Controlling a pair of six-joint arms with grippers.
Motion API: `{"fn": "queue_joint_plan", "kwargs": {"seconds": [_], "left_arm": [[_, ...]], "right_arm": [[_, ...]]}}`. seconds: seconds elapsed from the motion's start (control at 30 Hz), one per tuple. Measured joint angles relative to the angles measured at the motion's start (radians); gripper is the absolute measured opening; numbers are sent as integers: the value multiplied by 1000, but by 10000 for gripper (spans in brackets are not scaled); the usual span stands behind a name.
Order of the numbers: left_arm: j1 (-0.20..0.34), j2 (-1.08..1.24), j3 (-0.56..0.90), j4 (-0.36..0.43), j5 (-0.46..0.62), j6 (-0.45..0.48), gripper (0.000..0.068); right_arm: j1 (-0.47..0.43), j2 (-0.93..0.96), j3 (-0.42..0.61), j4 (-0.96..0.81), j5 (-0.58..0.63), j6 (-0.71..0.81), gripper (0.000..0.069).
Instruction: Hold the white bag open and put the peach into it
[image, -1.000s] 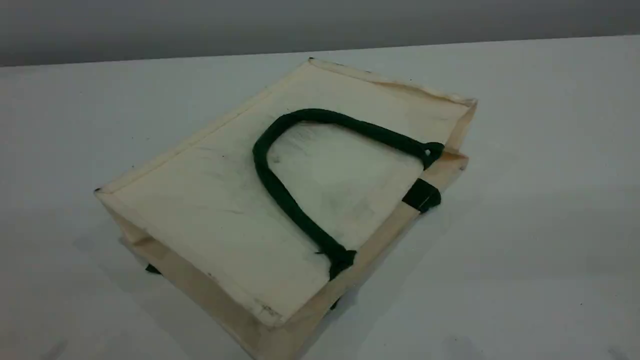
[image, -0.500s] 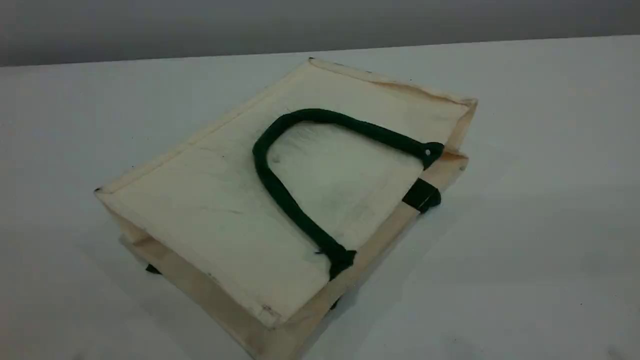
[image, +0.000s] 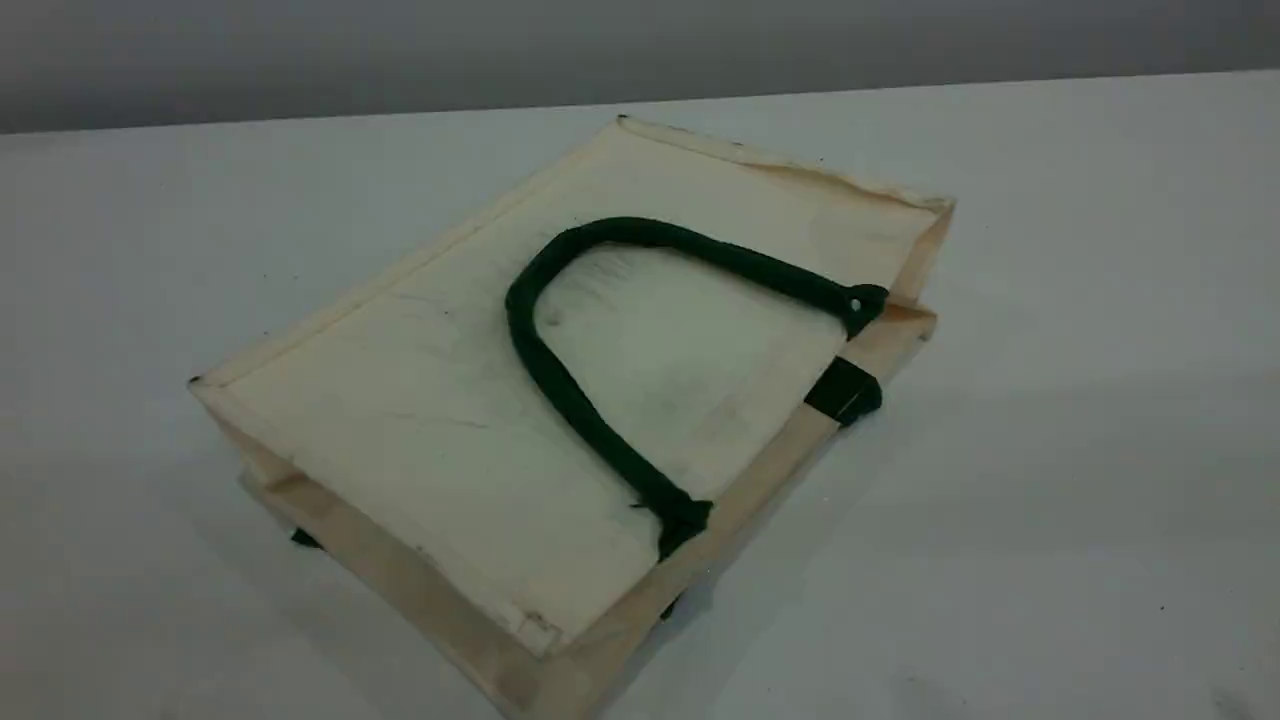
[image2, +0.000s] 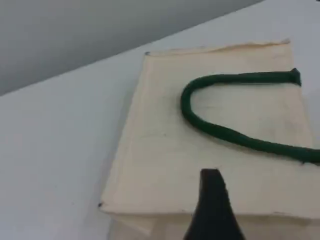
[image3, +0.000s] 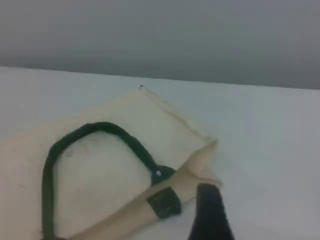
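The white bag (image: 450, 420) lies flat on the table, its mouth edge facing front right and lying shut. One dark green rope handle (image: 562, 385) is folded back over its top face. A dark piece of the other handle (image: 845, 392) peeks out under the mouth edge. The left wrist view looks at the bag (image2: 165, 165) from one side, with one dark fingertip (image2: 212, 185) above it. The right wrist view shows the bag's (image3: 100, 165) mouth corner, with a dark fingertip (image3: 210, 210) just right of it. The peach is out of view. Neither gripper appears in the scene view.
The pale grey table (image: 1050, 450) stretches around the bag on all sides. Its far edge (image: 300, 118) meets a grey wall.
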Motion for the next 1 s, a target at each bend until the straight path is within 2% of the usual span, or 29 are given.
{"fn": "queue_joint_plan", "kwargs": {"seconds": [0.57, 0.73, 1.0], "left_arm": [[0, 0, 0, 0, 11, -2, 467], [0, 0, 0, 1, 11, -2, 467], [0, 0, 0, 1, 11, -2, 467]], "right_arm": [[0, -19, 0, -40, 12, 1, 439], [-2, -65, 0, -254, 61, 19, 439], [-18, -160, 0, -735, 221, 112, 439]]}}
